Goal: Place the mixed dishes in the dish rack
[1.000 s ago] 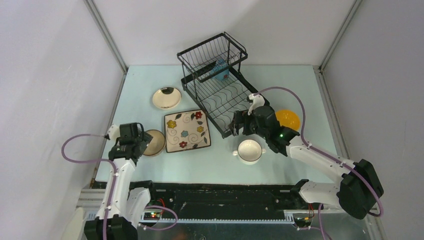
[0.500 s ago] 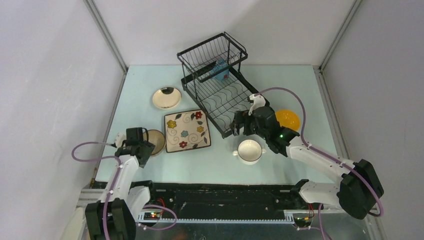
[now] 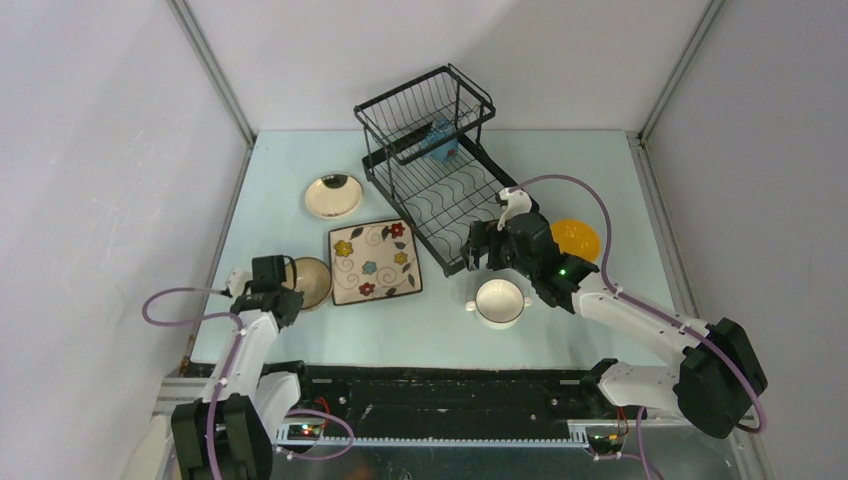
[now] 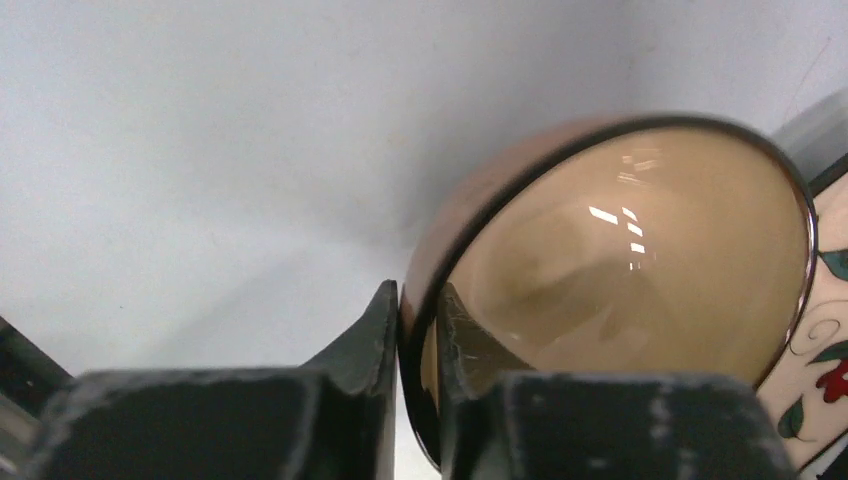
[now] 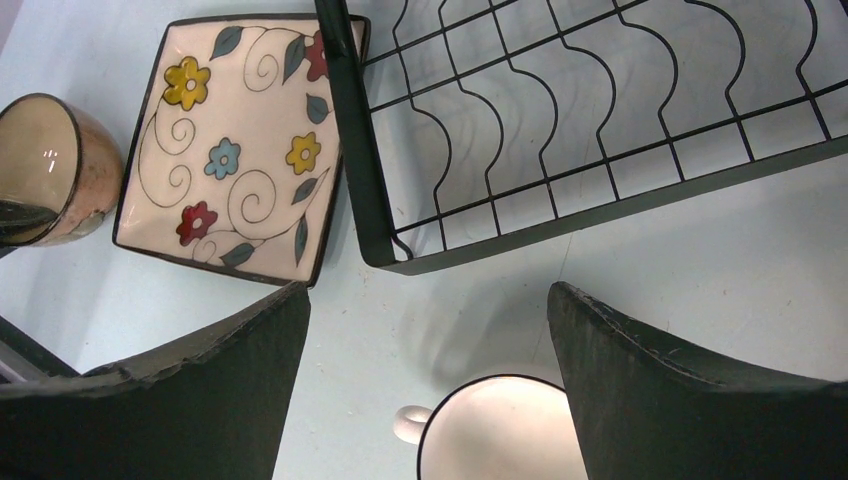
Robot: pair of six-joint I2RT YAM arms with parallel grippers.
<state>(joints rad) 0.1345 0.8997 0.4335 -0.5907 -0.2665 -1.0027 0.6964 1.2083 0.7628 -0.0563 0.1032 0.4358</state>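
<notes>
My left gripper (image 3: 287,300) is shut on the near rim of the brown bowl (image 3: 312,282), one finger inside and one outside (image 4: 418,335). In the left wrist view the bowl (image 4: 640,260) looks tilted, against the square floral plate (image 3: 373,261). My right gripper (image 3: 481,248) stands open above the table, between the black dish rack (image 3: 405,218) and the white two-handled cup (image 3: 499,301). In the right wrist view the cup (image 5: 500,435) lies between my open jaws (image 5: 428,290). A blue mug (image 3: 438,140) sits in the rack under the raised basket.
A round cream plate (image 3: 333,195) lies at the far left. A yellow bowl (image 3: 577,238) sits right of the rack, behind my right arm. The rack's corner bar (image 5: 357,150) lies close to the square plate (image 5: 235,150). Walls enclose the table on three sides.
My left gripper has dropped toward the near side of the brown bowl and closed on its rim. The right arm has hardly moved.
</notes>
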